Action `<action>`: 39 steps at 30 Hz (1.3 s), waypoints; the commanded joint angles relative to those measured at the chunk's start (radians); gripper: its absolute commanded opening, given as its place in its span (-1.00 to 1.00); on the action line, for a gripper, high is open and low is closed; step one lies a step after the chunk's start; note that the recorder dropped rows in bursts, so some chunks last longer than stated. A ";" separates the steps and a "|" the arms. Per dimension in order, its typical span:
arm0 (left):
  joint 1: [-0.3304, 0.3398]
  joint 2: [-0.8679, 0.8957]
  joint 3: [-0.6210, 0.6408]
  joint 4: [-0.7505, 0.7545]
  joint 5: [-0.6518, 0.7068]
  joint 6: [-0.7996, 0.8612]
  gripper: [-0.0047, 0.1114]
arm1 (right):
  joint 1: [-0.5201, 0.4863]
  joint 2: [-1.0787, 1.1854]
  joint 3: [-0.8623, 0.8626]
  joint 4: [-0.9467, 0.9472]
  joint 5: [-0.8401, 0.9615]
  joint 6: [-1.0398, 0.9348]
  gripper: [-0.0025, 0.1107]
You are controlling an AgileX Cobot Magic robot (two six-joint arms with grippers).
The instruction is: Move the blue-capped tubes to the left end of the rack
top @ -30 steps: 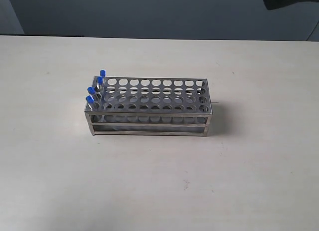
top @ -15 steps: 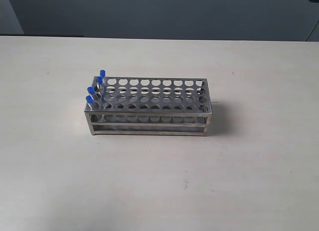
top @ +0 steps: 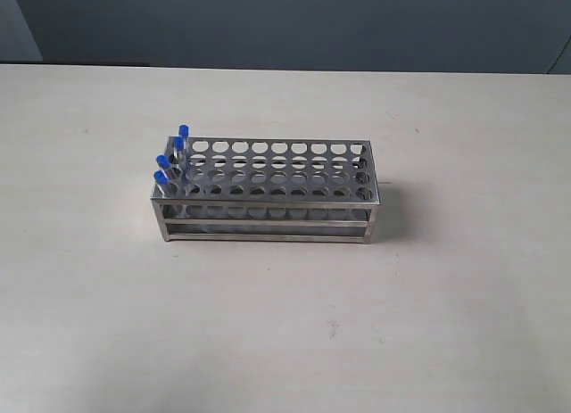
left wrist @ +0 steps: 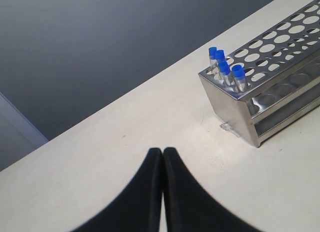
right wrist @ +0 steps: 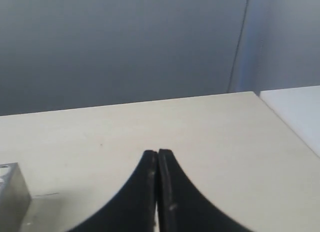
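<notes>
The grey metal rack [top: 268, 195] stands in the middle of the table. Several blue-capped tubes [top: 171, 159] stand upright in the holes at its left end, one behind the other. In the left wrist view the same blue-capped tubes [left wrist: 226, 70] rise from the corner of the rack [left wrist: 270, 86], well away from my left gripper [left wrist: 162, 151], which is shut on nothing above bare table. My right gripper [right wrist: 157, 153] is also shut and empty; only a corner of the rack [right wrist: 12, 189] shows in its view. Neither arm appears in the exterior view.
A pale table top [top: 285, 324] lies around the rack on every side. A dark wall [top: 285, 25] runs behind the far table edge. The table's edge and a white surface [right wrist: 295, 111] show in the right wrist view.
A dark arm part at the top right of the exterior view has drawn out of the picture. The rack and tubes have not moved.
</notes>
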 commanded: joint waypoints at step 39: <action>-0.004 0.003 -0.005 -0.002 -0.005 -0.005 -0.90 | -0.085 -0.201 0.272 0.055 -0.049 -0.040 -0.97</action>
